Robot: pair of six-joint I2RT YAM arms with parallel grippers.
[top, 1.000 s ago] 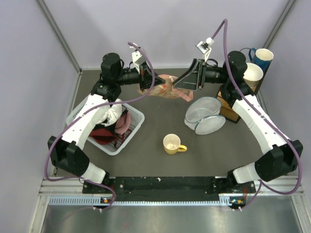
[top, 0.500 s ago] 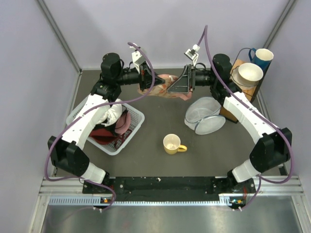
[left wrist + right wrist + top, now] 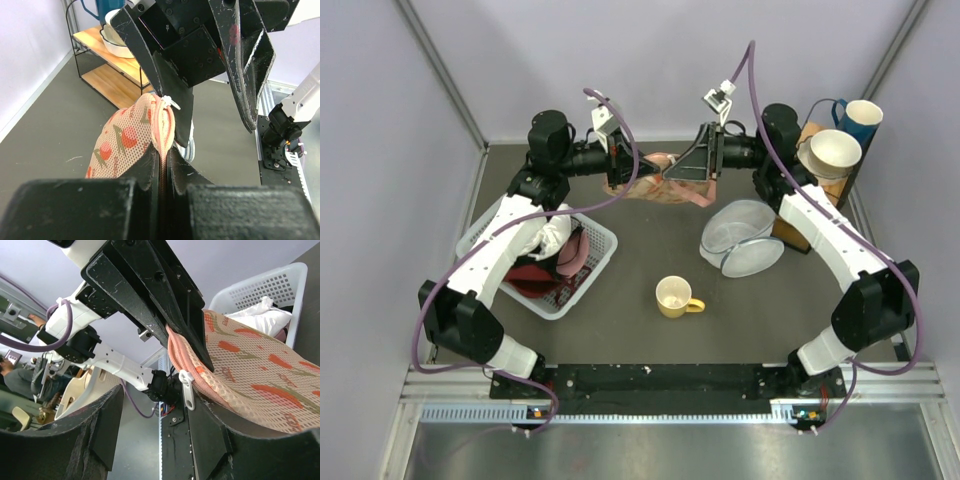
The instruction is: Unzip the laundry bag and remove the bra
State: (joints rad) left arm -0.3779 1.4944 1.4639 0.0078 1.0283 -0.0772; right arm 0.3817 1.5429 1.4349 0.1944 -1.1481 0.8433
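The peach-pink laundry bag (image 3: 658, 186) with red prints hangs in the air at the back of the table, and the bra is hidden. My left gripper (image 3: 622, 168) is shut on the bag's zipper seam; in the left wrist view the seam (image 3: 161, 125) runs up from between my closed fingers (image 3: 147, 170). My right gripper (image 3: 686, 172) is open near the bag's middle. In the right wrist view the white zipper pull (image 3: 187, 390) hangs between the open jaws, against the right finger (image 3: 210, 435). It also shows in the left wrist view (image 3: 170, 102).
A white basket (image 3: 480, 235) of clothes stands at the left. A yellow mug (image 3: 675, 296) sits in the middle. A round white mesh container (image 3: 740, 238) lies at the right, beside a wooden rack (image 3: 790, 222) holding a bowl (image 3: 832, 150) and a blue mug (image 3: 863, 118).
My right arm has swung left, bringing its open gripper further in, near the bag's middle. The left gripper and the bag have stayed put.
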